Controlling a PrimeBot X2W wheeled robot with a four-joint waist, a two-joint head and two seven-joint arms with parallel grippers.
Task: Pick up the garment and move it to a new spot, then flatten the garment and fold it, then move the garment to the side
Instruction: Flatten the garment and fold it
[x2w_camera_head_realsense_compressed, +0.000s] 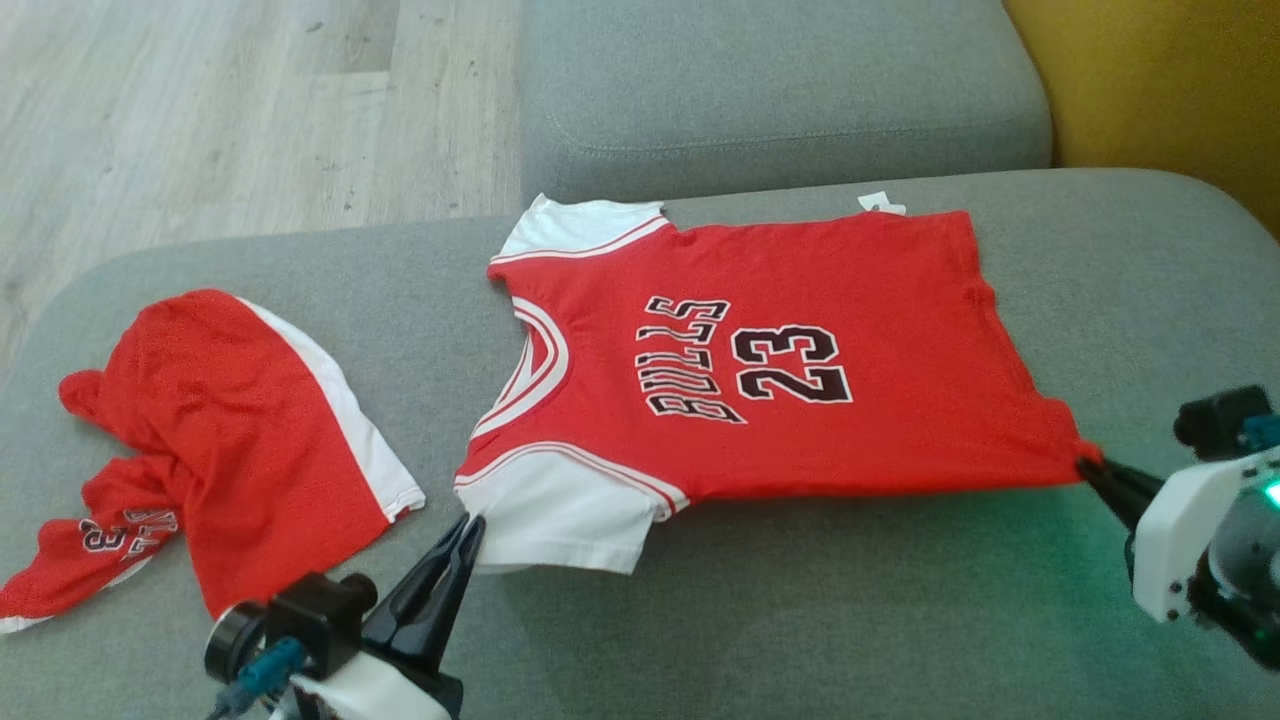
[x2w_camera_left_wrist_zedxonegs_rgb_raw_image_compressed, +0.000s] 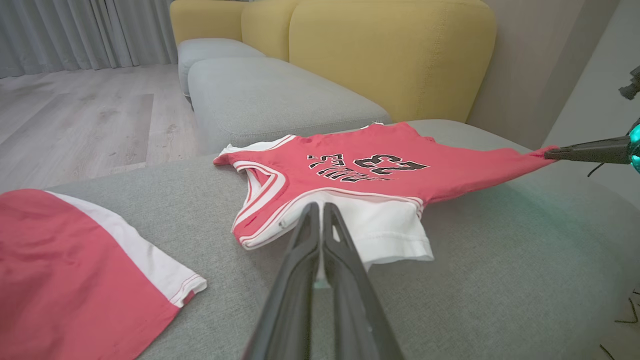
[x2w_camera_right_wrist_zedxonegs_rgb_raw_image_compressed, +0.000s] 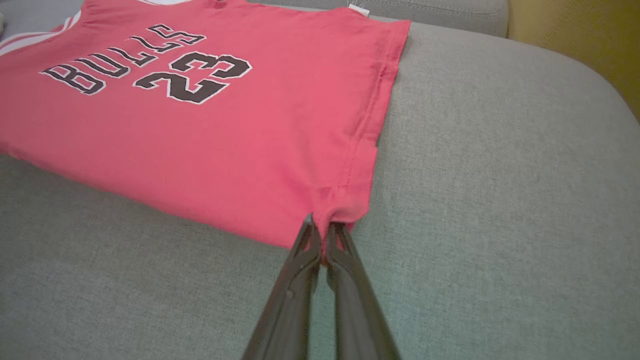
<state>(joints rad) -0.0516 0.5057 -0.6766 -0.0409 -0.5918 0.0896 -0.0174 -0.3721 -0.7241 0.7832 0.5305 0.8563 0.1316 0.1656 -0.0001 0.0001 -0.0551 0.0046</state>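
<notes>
Currently, the left claw (x2w_camera_head_realsense_compressed: 470, 528) is pinching shut on the edge of the near white sleeve (x2w_camera_head_realsense_compressed: 560, 515). The right claw (x2w_camera_head_realsense_compressed: 1088, 466) is gripping the near hem corner of the red Bulls jersey (x2w_camera_head_realsense_compressed: 800, 440), pulling it taut. The jersey is lying flat, print up, on the grey sofa cushion (x2w_camera_head_realsense_compressed: 800, 630), with its long axis running across the robot, collar left and hem right. Judgement: both claws are holding the near edge, so the fold is going away toward the far edge. A second red garment (x2w_camera_head_realsense_compressed: 220, 420) is lying well apart, left.

Red, white-sleeved jersey (x2w_camera_head_realsense_compressed: 900, 440), grey sofa (x2w_camera_head_realsense_compressed: 800, 630)
</notes>
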